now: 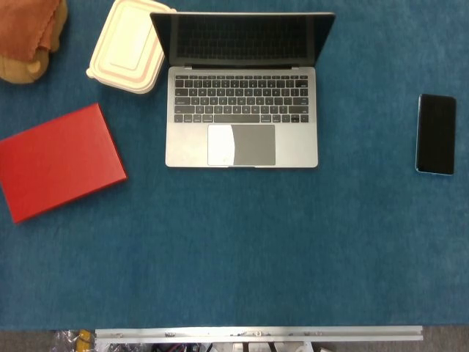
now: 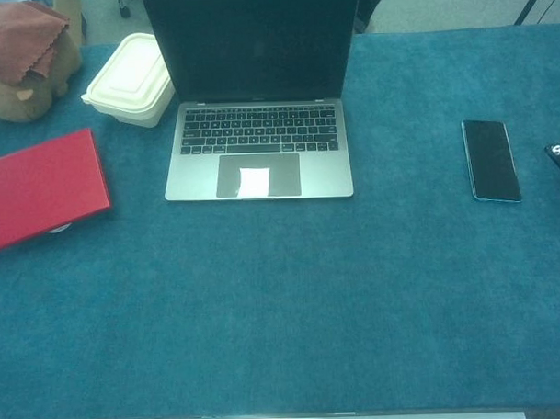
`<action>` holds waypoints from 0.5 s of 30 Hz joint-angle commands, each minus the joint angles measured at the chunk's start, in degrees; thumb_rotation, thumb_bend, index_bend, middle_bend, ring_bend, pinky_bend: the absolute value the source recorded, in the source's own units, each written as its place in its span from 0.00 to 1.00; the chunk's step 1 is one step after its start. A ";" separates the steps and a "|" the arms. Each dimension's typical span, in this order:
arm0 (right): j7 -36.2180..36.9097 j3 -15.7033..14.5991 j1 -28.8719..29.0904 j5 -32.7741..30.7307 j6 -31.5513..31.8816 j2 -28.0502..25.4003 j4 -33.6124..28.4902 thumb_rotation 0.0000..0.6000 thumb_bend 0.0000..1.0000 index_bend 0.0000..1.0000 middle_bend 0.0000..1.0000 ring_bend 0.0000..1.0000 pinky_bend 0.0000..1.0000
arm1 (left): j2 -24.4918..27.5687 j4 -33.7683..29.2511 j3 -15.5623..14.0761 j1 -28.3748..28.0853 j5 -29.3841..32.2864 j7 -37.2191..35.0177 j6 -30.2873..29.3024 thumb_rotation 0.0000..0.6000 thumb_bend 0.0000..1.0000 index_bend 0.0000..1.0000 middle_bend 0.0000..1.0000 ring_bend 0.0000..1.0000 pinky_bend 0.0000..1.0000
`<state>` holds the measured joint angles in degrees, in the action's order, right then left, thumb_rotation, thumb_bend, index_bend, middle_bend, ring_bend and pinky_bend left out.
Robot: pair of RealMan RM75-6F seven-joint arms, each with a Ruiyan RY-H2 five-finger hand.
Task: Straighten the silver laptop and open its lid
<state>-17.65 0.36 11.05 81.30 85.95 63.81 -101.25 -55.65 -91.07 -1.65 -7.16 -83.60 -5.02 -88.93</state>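
Silver laptop [image 1: 242, 136]: it is sitting toward the far edge of the desk [image 1: 242, 249], a little left of the middle, its base lying square to the desk's near edge in both views.
Lid [image 2: 253, 45]: it is standing raised well past upright, showing a dark screen; the keyboard and trackpad are lying fully exposed.
Straightening: judging by how the base edges are running parallel to the desk edges, this part is looking done.
Opening: with the lid up and the screen facing the robot, this part is also looking done.
What is left: as far as the pictures show, nothing is remaining except perhaps a small trim of the lid angle, and I am judging that unnecessary.
Left hand: it is not appearing in either view, so whether its fingers are apart or together I cannot tell.
Right hand: likewise out of both views; the state of its fingers cannot be told.
Cream lunch box [image 1: 128, 48]: it is lying just beside the lid's left edge, near the far-left part of the desk; whether it is touching the lid I cannot tell.
Red book [image 1: 60, 161]: it is lying tilted by the left edge.
Black phone [image 1: 436, 133]: it is lying near the right edge, well apart from the laptop.
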 commanded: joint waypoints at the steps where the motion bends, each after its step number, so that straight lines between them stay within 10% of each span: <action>1: -0.33 -0.65 -0.04 2.42 -0.35 0.41 -0.16 1.00 0.33 0.00 0.09 0.00 0.04 | 0.31 -0.47 0.20 0.51 -0.29 0.10 -0.28 1.00 0.14 0.03 0.00 0.00 0.00; 15: -1.10 -1.34 -2.12 6.24 0.19 0.91 -1.18 1.00 0.33 0.00 0.09 0.00 0.04 | 0.28 -0.15 1.22 2.27 -0.65 -0.23 -0.25 1.00 0.14 0.03 0.00 0.00 0.00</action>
<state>-18.82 -1.01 9.01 87.62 86.14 64.70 -102.40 -55.41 -91.30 -0.51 -4.99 -84.24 -5.14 -89.15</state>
